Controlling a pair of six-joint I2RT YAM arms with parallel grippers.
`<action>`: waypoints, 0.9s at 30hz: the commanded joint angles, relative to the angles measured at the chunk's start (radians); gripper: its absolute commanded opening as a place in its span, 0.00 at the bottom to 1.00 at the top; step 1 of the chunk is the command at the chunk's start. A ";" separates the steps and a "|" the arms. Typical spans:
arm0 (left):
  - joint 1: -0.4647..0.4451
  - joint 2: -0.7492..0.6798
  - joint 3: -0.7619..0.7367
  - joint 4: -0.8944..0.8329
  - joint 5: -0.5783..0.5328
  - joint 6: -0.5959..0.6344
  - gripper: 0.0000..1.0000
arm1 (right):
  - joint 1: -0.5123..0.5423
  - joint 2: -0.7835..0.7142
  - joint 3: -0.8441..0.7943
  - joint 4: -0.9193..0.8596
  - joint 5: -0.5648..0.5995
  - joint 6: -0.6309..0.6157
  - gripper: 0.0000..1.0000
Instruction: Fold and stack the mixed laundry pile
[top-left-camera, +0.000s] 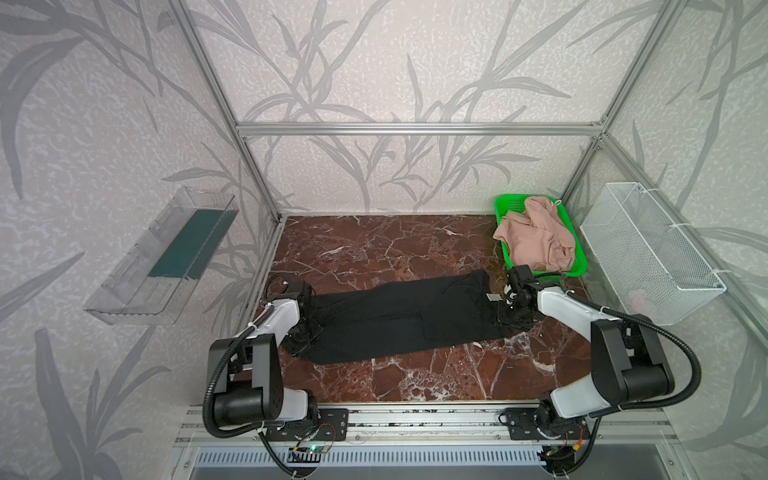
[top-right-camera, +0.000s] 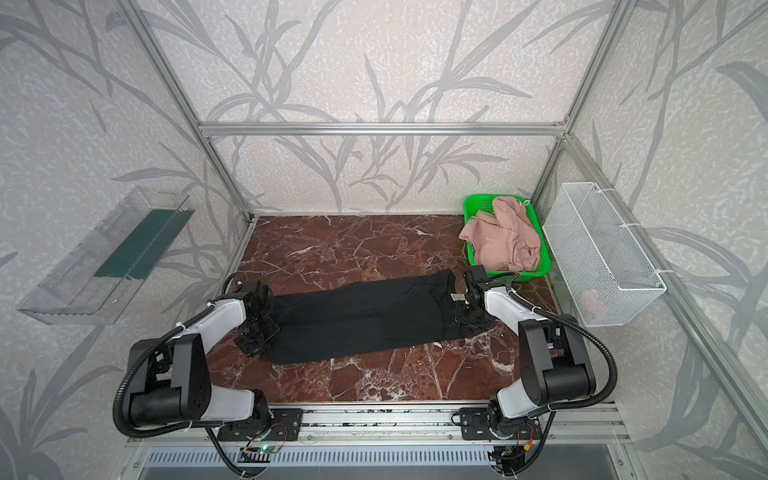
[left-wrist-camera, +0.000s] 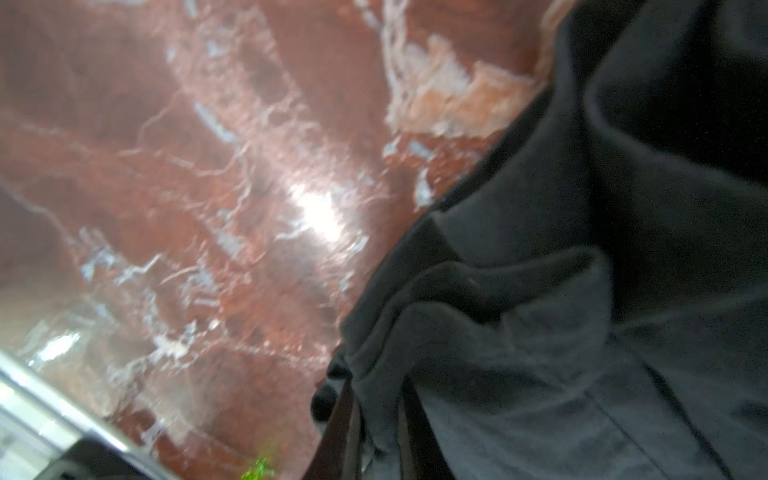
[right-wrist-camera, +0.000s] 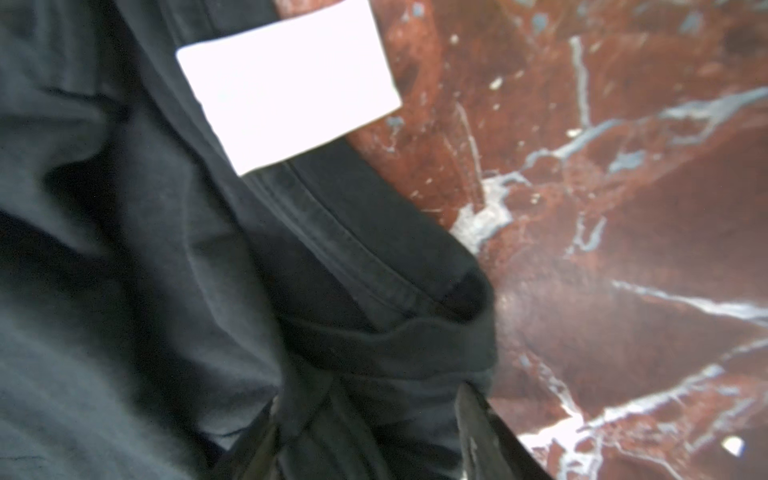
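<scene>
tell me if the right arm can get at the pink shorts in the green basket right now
Probably not yet: the right pincer looks occupied with the black T-shirt. The pink shorts lie uncovered in the green basket beside it.

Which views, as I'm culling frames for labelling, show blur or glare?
Left wrist view: marble table motion-blurred, with a white glare patch. Right wrist view: white label blown out, black T-shirt soft near the lens. Both top views: sharp, evenly lit.

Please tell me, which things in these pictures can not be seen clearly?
- Left gripper fingers: in both top views, hidden by wrist and black T-shirt.
- Pale item in white wire basket: blurred behind mesh.
- Anything under pink shorts in green basket: covered.
- Label: overexposed in right wrist view.
</scene>
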 joint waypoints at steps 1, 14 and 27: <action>0.005 -0.022 0.029 -0.059 -0.002 -0.028 0.18 | -0.005 -0.016 0.006 -0.040 0.037 0.005 0.61; 0.018 -0.109 0.224 -0.154 -0.029 0.110 0.60 | -0.005 0.005 0.042 -0.053 0.025 -0.025 0.59; 0.003 0.201 0.327 0.145 0.186 0.251 0.50 | 0.000 0.085 0.083 -0.020 -0.008 -0.032 0.54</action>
